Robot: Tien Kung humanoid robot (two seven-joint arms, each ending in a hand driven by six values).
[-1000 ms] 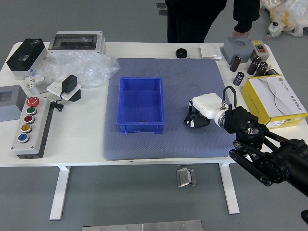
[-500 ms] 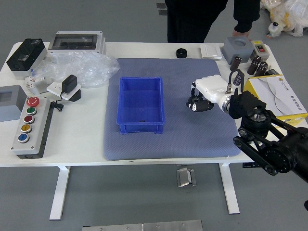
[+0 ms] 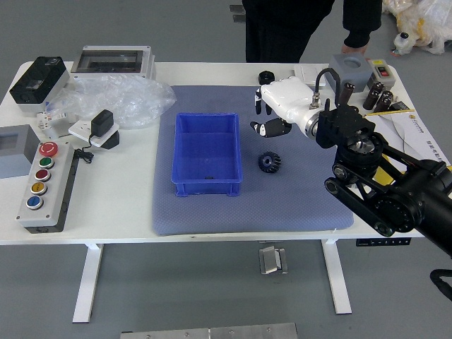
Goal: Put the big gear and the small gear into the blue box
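My right hand (image 3: 263,119), with a white back and black fingers, hangs above the back part of the mat, right of the blue box (image 3: 206,188). Its fingers are open, with nothing seen between them. A black toothed gear (image 3: 269,162) shows against the mat just right of the box, in front of the hand and apart from it. Behind the hand, near the table's far edge, sits a round black piece (image 3: 266,78), apparently the other gear; which is bigger I cannot tell. A tiny dark spot shows inside the box near its front wall. My left arm is out of view.
The grey-blue mat (image 3: 212,215) lies under the box. To the left are a button panel (image 3: 51,187) and clear plastic wrap (image 3: 116,99). A yellow-edged carton (image 3: 417,145) and black cylinders stand at right. A person in dark clothes (image 3: 289,28) stands at the far side.
My right hand has moved back and to the left, away from the mat's middle. The gear now shows right of the box, where bare mat showed before. The person's hand stays put.
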